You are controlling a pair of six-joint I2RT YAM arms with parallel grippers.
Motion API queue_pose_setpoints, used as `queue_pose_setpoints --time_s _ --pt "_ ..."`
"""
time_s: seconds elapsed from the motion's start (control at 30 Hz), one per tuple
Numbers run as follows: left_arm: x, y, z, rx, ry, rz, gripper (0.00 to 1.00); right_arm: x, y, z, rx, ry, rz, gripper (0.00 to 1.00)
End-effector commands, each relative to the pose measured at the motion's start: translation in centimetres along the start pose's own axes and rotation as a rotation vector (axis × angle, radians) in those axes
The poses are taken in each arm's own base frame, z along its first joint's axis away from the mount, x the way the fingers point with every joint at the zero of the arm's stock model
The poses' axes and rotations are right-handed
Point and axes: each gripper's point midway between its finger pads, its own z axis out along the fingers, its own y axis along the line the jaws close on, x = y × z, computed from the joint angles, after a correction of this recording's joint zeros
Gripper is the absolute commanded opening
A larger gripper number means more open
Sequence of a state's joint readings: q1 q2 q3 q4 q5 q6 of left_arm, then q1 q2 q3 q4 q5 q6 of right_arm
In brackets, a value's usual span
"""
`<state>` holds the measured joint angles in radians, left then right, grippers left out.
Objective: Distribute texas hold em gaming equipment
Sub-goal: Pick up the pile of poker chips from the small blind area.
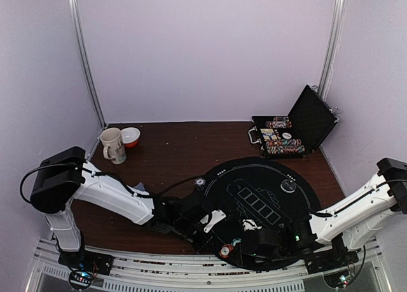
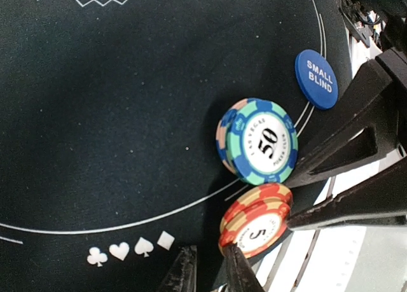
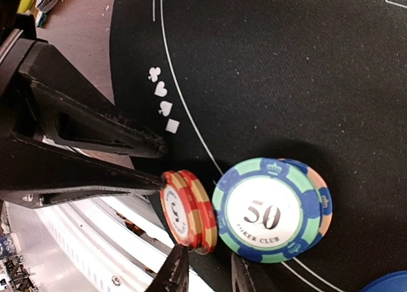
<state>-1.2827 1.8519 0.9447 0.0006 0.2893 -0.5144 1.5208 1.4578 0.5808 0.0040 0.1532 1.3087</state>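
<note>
Big black poker mat (image 1: 267, 203), and everything's happening at its near rim, where both arms meet. The left claw (image 2: 211, 270) hangs there with its jaws a narrow slit apart and nothing between them. The right claw (image 3: 207, 271) faces it, also narrowly parted and empty. The green 50 stack (image 2: 264, 142) sits on the mat's rim line. The red 5 stack (image 2: 254, 227) is at the mat's very edge, seemingly touching one finger of each claw. It lies beside both claws, inside neither, and no arm looks nearer, so I'd say a sideways shift comes first. The blue Small Blind button (image 2: 316, 79) lies along the same rim.
</note>
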Motion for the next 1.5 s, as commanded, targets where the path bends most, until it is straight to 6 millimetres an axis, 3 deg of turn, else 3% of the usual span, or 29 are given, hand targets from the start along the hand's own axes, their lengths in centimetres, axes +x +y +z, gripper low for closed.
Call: queue_pose_setpoints --time_s 0.0,0.4,0.63,0.93,1.13,1.47 --pt "1.2 -0.3 1.0 0.019 0.042 0.011 0.19 -0.7 0.3 0.1 0.001 -0.046 -0.016 0.26" --pt "1.5 -0.2 1.4 0.025 0.053 0.012 0.16 -1.5 2.2 0.9 -0.027 -0.056 -0.059 0.24" --pt "1.7 -0.2 1.4 0.03 0.054 0.012 0.15 -1.5 3.2 0.9 -0.039 -0.046 -0.088 0.14" --pt "1.7 -0.3 0.6 0.029 0.037 0.016 0.14 -1.5 5.7 0.8 -0.116 -0.031 -0.156 0.1" --pt "2.1 0.5 -0.1 -0.016 0.029 0.014 0.14 -1.0 6.8 1.1 -0.121 0.008 -0.202 0.0" --pt "0.3 0.0 -5.4 -0.088 -0.068 0.069 0.19 -1.6 6.0 -1.5 -0.098 0.035 -0.198 0.0"
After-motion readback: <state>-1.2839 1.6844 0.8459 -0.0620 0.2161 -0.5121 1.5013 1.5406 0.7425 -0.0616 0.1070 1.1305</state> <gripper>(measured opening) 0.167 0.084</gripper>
